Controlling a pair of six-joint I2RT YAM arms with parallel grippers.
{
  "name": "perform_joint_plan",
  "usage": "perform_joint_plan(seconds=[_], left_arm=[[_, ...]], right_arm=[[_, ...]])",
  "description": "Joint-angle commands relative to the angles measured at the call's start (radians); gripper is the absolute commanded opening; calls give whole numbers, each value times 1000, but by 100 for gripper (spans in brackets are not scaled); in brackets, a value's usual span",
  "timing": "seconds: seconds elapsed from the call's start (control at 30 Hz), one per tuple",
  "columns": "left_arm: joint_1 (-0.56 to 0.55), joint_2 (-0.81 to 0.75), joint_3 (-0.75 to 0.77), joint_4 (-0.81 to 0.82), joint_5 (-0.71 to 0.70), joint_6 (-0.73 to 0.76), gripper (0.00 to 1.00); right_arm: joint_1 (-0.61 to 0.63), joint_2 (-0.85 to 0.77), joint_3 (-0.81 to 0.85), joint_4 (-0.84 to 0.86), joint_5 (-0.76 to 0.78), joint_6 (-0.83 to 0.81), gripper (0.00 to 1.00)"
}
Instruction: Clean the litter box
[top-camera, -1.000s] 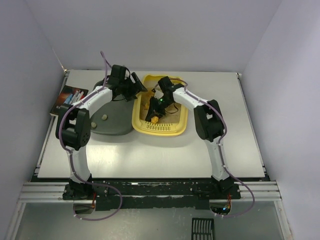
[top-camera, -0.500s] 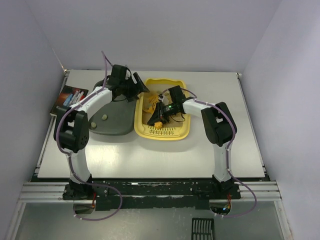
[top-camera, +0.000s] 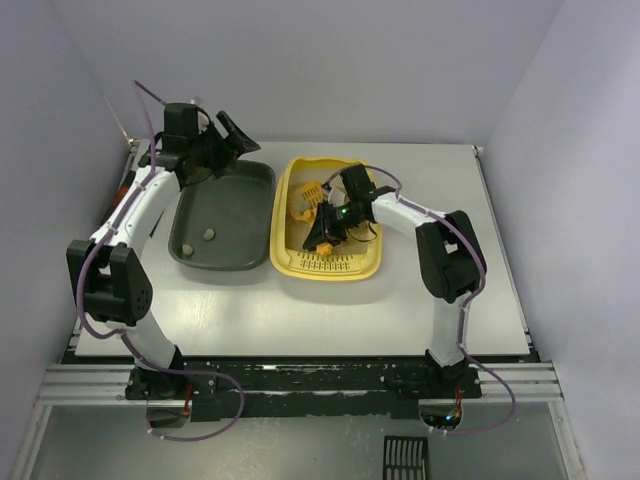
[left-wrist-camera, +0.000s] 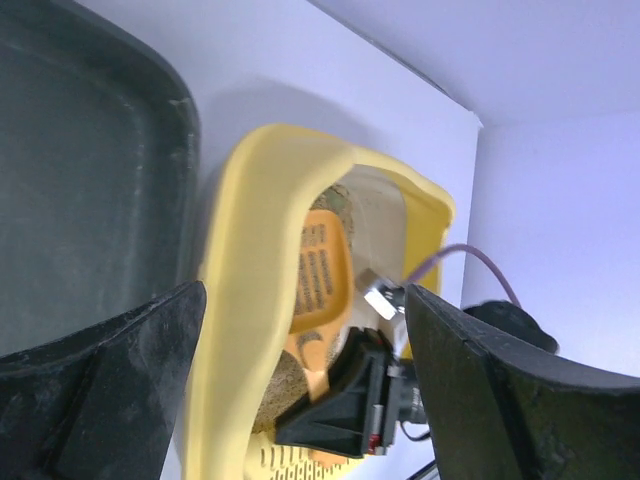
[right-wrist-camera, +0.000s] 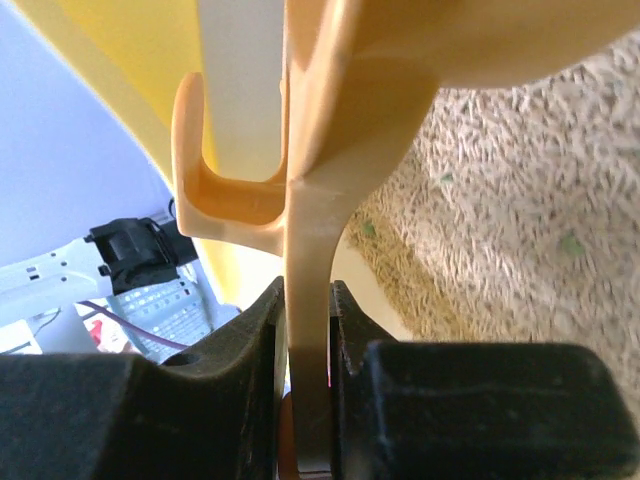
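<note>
The yellow litter box (top-camera: 279, 222) lies at the table's middle with beige litter (right-wrist-camera: 500, 200) inside and a slotted ledge (top-camera: 326, 262) at its near end. My right gripper (top-camera: 325, 228) is inside the box, shut on the handle of the orange slotted scoop (top-camera: 306, 196). In the right wrist view the jaws (right-wrist-camera: 305, 300) pinch the scoop handle (right-wrist-camera: 312, 250) over the litter. My left gripper (top-camera: 232, 143) hangs open above the far end of the dark grey-green tray (top-camera: 225, 195), holding nothing. In the left wrist view its gap (left-wrist-camera: 300, 300) frames the litter box (left-wrist-camera: 250, 250) and scoop (left-wrist-camera: 322, 265) below.
The dark tray (left-wrist-camera: 80, 150) sits just left of the litter box and holds two small clumps (top-camera: 208, 235) near its front left. Grey walls close in the table at the back and both sides. A black slotted piece (top-camera: 405, 458) lies below the near rail.
My left arm has swung left and up, away from the litter box's far left rim, and its jaws opened a little wider. The litter box shifted slightly right. The right gripper keeps hold of the scoop.
</note>
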Motion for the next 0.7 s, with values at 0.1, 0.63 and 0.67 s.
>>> perform_joint_plan(seconds=[0.1,0.63,0.67], left_arm=[[59,-81,44,-97,49,42,95],[78,-340,-46,-405,-152,478,97],[78,-380,-104,-386,-177,499,97]], right_arm=[[-16,-138,-9,-190,145,-109,0],[-23,-470,-363,92,142,-29,0],[-25,-502,-396,125,151,-26,0]])
